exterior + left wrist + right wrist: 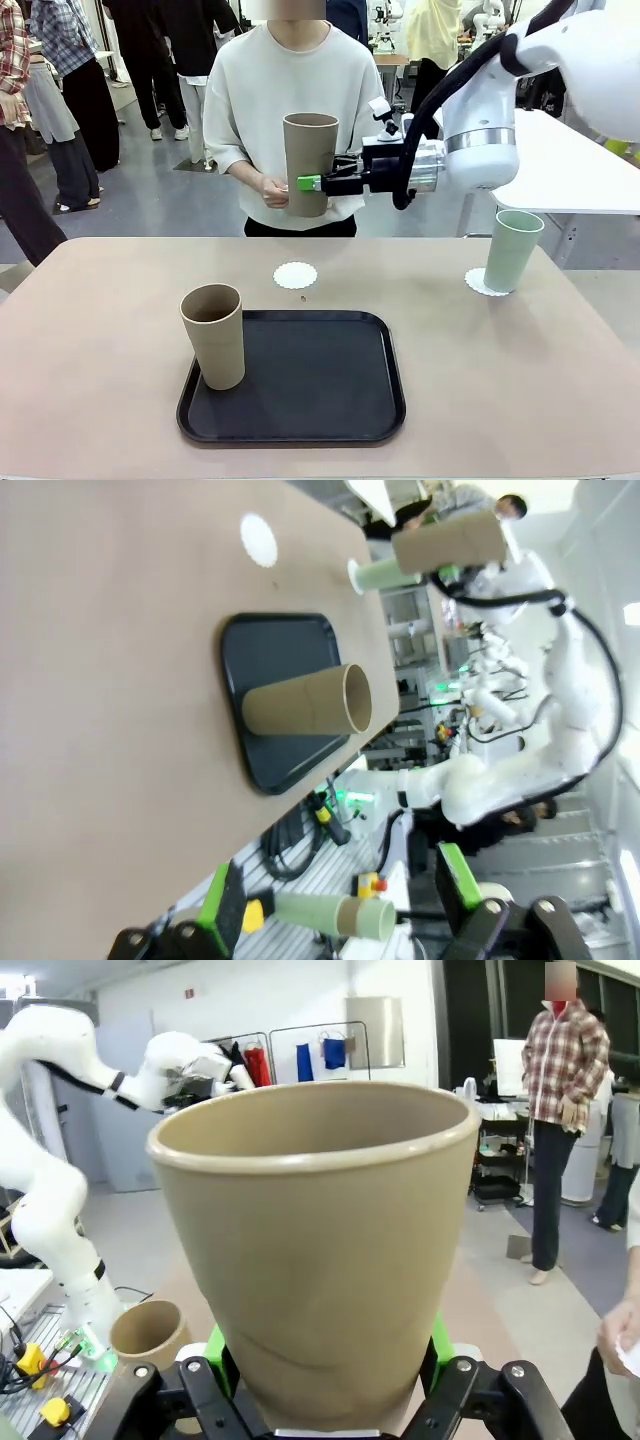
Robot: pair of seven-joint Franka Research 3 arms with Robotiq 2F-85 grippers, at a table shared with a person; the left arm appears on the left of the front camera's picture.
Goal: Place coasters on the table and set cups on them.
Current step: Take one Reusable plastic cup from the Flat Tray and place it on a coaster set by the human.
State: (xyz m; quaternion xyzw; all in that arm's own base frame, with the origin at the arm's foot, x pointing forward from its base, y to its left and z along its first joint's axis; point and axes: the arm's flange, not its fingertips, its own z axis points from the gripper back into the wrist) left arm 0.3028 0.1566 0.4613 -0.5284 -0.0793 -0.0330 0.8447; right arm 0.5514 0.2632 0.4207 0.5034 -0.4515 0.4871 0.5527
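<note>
- Left gripper point(338, 882): jaws wide, empty
- Tan cup point(213, 335): upright on black tray point(385, 400)
- Bare coaster point(295, 275): on table point(100, 320), beyond tray
- Brown cup point(310, 160): upright, clamped in right gripper point(315, 184), aloft; bare coaster lies below, slightly left
- Mint cup point(512, 250): standing on right coaster point(477, 284)
</note>
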